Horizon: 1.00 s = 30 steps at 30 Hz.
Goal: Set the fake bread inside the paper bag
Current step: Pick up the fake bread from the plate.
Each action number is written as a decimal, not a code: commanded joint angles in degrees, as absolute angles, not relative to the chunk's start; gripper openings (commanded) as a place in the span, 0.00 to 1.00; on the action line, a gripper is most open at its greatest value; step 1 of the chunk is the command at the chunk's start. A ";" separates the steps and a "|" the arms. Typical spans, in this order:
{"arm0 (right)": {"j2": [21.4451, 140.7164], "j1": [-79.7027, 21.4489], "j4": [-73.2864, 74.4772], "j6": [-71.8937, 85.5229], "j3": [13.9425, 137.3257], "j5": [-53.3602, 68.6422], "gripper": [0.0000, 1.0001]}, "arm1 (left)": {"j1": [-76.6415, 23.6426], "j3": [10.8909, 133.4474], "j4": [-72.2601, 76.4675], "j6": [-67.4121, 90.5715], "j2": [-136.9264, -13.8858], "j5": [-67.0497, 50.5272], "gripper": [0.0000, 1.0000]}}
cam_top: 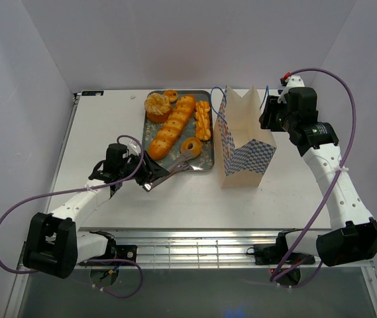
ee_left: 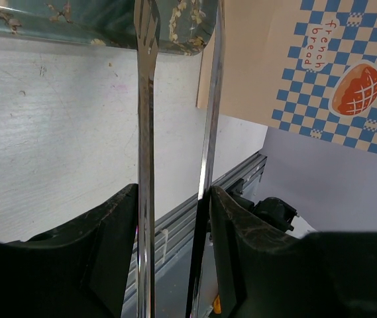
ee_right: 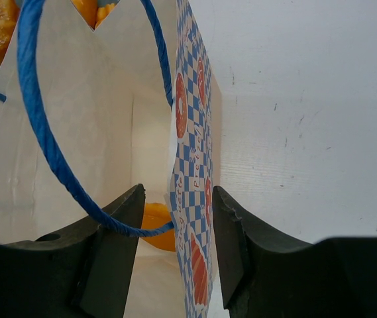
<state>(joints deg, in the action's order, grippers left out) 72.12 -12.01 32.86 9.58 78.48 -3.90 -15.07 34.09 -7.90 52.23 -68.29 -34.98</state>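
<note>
Steel tongs [cam_top: 175,167], clamped by our left gripper [ee_left: 175,193], sat at the ring donut [cam_top: 184,146]; right gripper [ee_right: 177,199], jaws apart, straddled the paper bag [cam_top: 244,136] wall; a pinch was due.

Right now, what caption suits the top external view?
Left gripper aims tongs at the ring donut on the tray; right gripper straddles the paper bag rim.

Tongs [ee_left: 145,152]: polished metal, mirror-bright.
Paper bag [cam_top: 244,142]: matt cream paper with blue check print, faintly creased inside.
Cord handle [ee_right: 39,112]: blue, twisted, matt.
Fake bread [cam_top: 171,126]: glossy orange-golden, looks like plastic.
Tray [cam_top: 205,167]: grey, slight sheen.
Table [cam_top: 108,126]: white, matt, finely scuffed.
Left pincer [ee_left: 173,192] and right pincer [ee_right: 178,192]: black matt plastic, grainy.
</note>
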 commanded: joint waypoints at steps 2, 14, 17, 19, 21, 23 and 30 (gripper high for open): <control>70.75 -11.95 30.85 8.88 78.22 -3.96 0.51 | -14.15 33.40 -5.54 52.47 -67.94 -36.04 0.56; 70.75 -11.87 30.32 8.88 77.61 -4.04 0.51 | -13.36 34.63 -4.66 51.94 -72.50 -34.45 0.56; 70.93 -11.87 30.23 8.96 77.43 -3.87 0.51 | -13.36 35.16 -3.26 51.94 -74.52 -34.63 0.56; 70.93 -11.87 30.23 8.88 77.43 -3.78 0.51 | -13.36 35.42 -2.03 52.21 -75.41 -34.80 0.56; 70.84 -11.95 30.23 8.88 77.61 -4.04 0.51 | -13.45 35.86 -1.58 52.21 -76.89 -34.72 0.56; 70.93 -11.95 30.32 8.79 77.78 -4.13 0.51 | -13.36 36.56 -0.88 52.21 -77.78 -34.89 0.56; 71.19 -11.87 30.41 8.70 77.70 -4.22 0.51 | -13.45 38.49 2.19 53.08 -81.03 -35.59 0.52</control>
